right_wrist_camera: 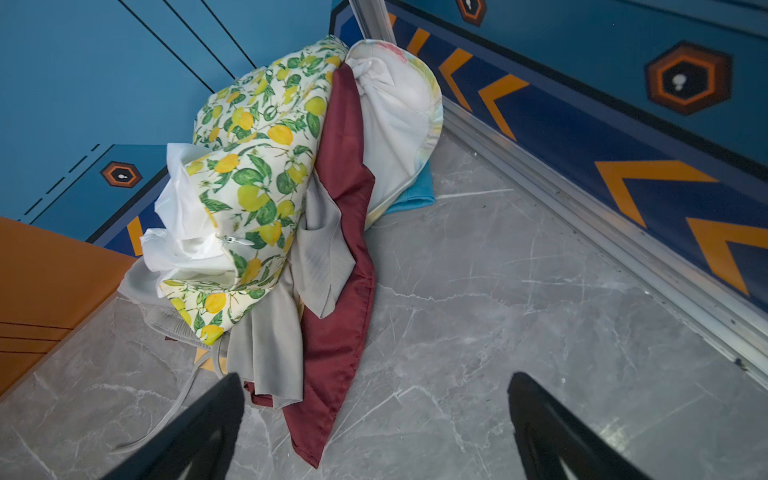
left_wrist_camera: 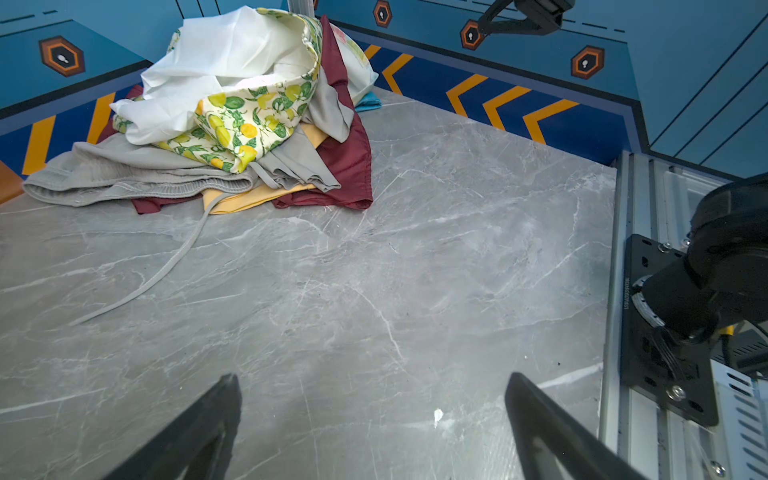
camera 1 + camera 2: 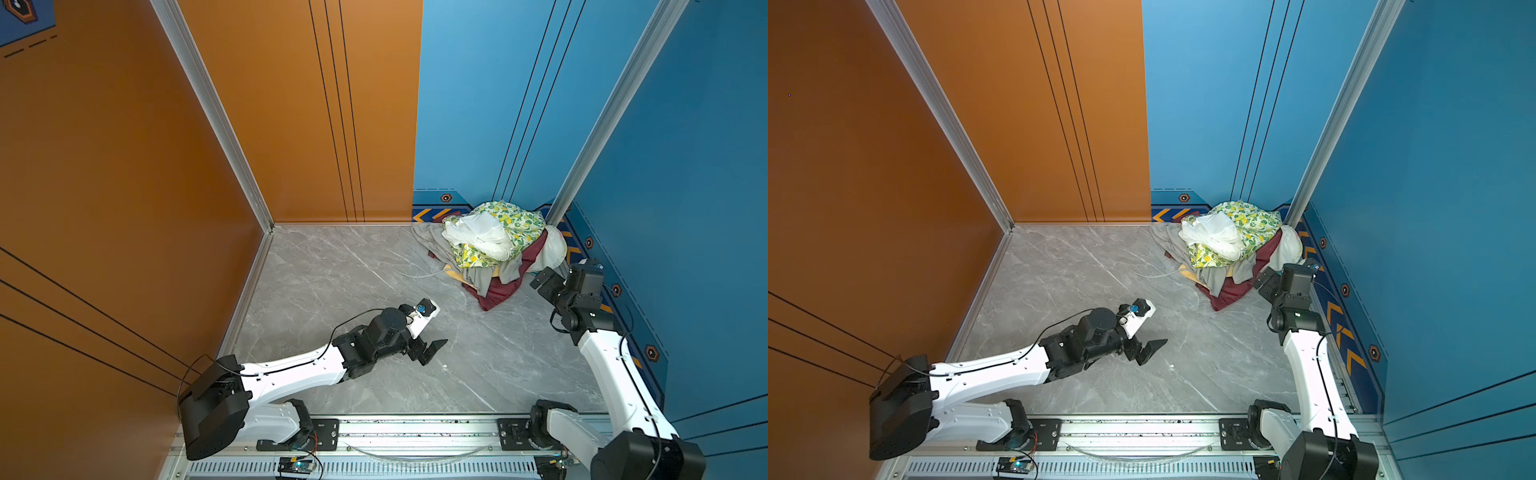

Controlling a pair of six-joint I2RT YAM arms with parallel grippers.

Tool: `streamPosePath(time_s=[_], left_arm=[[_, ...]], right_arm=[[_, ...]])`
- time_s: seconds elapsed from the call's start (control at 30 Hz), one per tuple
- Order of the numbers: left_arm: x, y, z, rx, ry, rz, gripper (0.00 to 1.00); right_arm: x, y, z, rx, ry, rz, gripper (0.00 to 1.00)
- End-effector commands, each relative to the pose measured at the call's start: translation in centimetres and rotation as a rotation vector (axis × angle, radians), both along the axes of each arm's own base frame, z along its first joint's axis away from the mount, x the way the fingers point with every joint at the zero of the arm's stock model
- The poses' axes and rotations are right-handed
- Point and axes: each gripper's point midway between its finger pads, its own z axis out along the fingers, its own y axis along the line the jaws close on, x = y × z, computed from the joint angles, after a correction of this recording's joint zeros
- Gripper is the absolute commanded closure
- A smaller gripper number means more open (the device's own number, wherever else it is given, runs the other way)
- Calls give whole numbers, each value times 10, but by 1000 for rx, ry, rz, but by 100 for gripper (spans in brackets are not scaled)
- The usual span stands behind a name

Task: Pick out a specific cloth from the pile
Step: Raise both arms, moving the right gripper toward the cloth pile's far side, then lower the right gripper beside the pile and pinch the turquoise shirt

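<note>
The pile [image 3: 494,241] [image 3: 1225,241] of lemon-print, white, grey, maroon and yellow garments fills the far right corner of the grey marble floor. Only a small sky-blue edge of the cloth [image 1: 411,195] [image 2: 368,102] shows, sticking out at floor level from under a white piece on the pile's wall side; both top views hide it. My right gripper [image 3: 544,280] [image 1: 376,380] hovers open just short of the pile's near right edge, with the maroon garment's corner [image 1: 328,374] between its fingers' line of sight. My left gripper [image 3: 432,351] [image 2: 372,382] is open and empty over bare floor, well short of the pile.
Orange wall [image 3: 124,166] on the left and blue walls [image 3: 685,166] behind and to the right box in the floor. A grey drawstring [image 2: 166,266] trails from the pile. An aluminium rail [image 3: 415,432] carrying both arm bases runs along the front. A white speck [image 2: 437,415] lies near the left gripper.
</note>
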Motion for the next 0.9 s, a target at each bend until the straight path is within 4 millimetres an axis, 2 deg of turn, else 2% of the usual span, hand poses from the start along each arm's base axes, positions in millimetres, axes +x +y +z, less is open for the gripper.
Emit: streamPosePath(time_s=[0.0,0.2,0.4,0.53,0.63,0.77,0.87], left_arm=[[1,-3,6,35,-16,0,1],[9,3,9,87,12,64,1],[17,8,7,93,49,80,1],[31,15,13,43,105,107,1],[41,23,14,34,116,135,2],[45,26,14,30,127,134,2],[47,26,15,20,140,122,2]], right_arm=[[2,-3,-8,139,23,-33,1],[9,-36,-31,319,36,-153,1],[27,-52,-52,423,80,-173,6],[40,-65,-64,471,96,-195,21],[55,-70,-72,515,95,-207,26],[78,-71,-87,569,102,-201,39],[90,-74,-99,582,115,-212,45]])
